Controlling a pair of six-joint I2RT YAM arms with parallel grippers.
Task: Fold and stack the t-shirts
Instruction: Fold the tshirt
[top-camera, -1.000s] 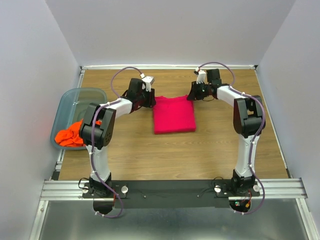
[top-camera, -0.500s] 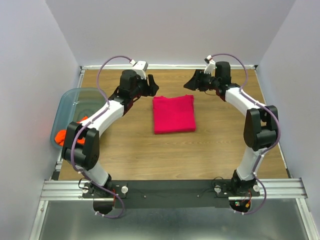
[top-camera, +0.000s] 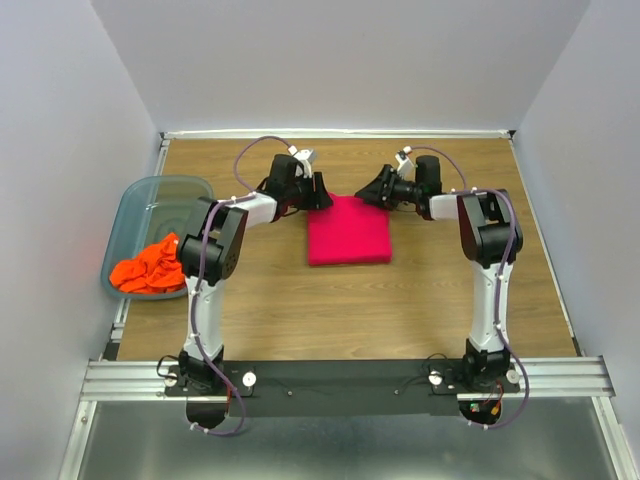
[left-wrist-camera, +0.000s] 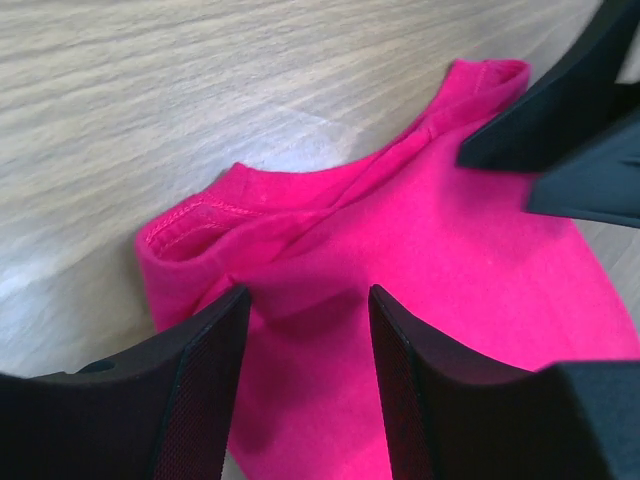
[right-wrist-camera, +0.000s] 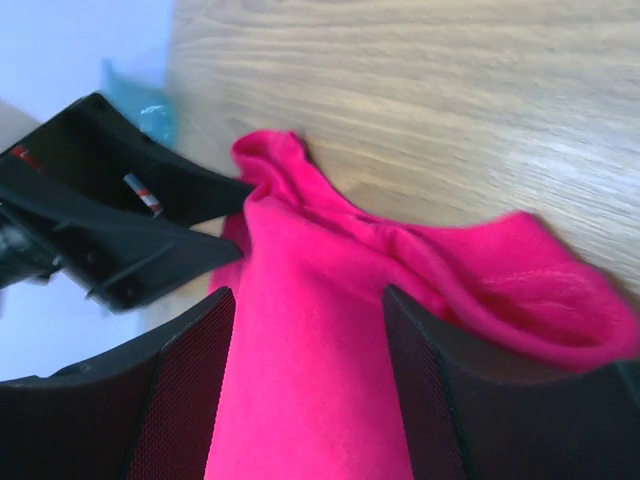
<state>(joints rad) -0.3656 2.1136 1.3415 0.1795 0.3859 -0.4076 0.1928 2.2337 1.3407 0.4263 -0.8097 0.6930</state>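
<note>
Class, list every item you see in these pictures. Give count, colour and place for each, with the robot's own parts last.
pink shirt: one, magenta, folded, mid-table
orange shirt: one, orange, crumpled in the bin
bin: one, translucent blue-grey, at the table's left edge
table: one, brown wood, under the pink shirt
left arm: one, white and black, left side
right arm: one, white and black, right side
left claw: one, black, open, over the pink shirt's far left corner
right claw: one, black, open, over its far right corner

Plain white walls (top-camera: 330, 60) enclose the wood-grain surface (top-camera: 300, 300) left, far and right. An aluminium rail (top-camera: 560, 375) borders its near edge.
</note>
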